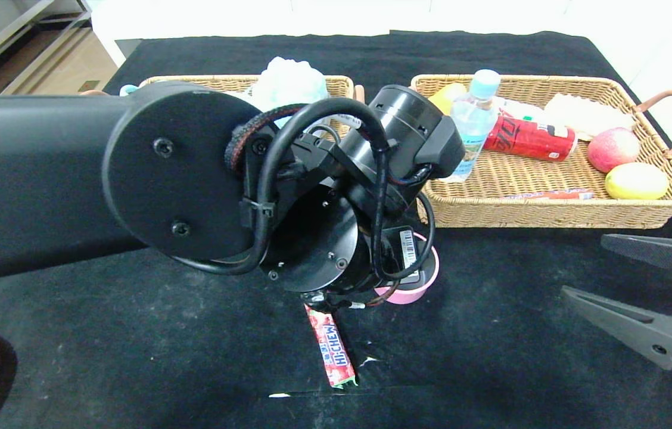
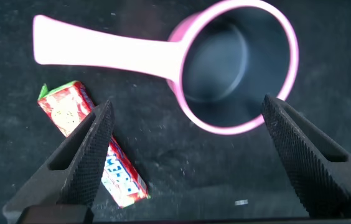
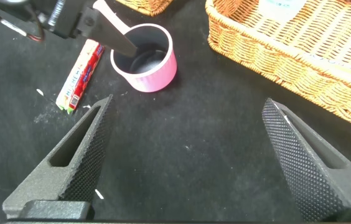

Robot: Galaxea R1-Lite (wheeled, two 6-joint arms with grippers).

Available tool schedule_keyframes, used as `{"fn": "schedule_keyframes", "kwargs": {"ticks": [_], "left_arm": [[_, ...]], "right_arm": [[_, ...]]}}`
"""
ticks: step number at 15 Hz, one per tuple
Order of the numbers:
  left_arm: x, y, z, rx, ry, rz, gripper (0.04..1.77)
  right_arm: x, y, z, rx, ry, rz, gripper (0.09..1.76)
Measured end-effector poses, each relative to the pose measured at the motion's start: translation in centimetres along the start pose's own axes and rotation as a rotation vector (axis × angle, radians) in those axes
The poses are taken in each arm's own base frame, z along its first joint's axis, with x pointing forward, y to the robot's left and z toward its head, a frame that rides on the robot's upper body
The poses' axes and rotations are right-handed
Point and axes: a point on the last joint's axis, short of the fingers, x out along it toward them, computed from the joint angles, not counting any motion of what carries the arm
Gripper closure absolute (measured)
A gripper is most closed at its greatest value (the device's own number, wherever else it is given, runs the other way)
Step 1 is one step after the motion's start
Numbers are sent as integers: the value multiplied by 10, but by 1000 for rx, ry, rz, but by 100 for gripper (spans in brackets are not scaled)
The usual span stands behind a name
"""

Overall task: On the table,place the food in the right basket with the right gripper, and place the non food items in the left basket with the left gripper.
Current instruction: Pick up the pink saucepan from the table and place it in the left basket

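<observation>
Black table (image 1: 491,333), pink pan (image 2: 238,68) under open L claw (image 2: 188,155)

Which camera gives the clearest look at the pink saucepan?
The left wrist view: the pink saucepan shows whole, handle and dark inside. In the head view the left arm hides most of it; the right wrist view shows its bowl, handle partly hidden.

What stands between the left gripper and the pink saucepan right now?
Nothing visible does. The left gripper hangs open just above the pink saucepan, one finger by its rim. The Hi-Chew stick lies partly under the other finger, beside the pan, not between.
</observation>
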Motion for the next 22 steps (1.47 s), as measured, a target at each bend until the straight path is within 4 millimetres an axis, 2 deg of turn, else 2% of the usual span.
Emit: {"fn": "schedule_keyframes", "kwargs": {"ticks": [10, 22], "left_arm": [[20, -3, 4, -99, -15, 34, 9], [37, -8, 1, -87, -3, 49, 9]], "right_arm": [[-1, 0, 0, -1, -5, 0, 14], [-3, 1, 1, -2, -8, 3, 14]]}}
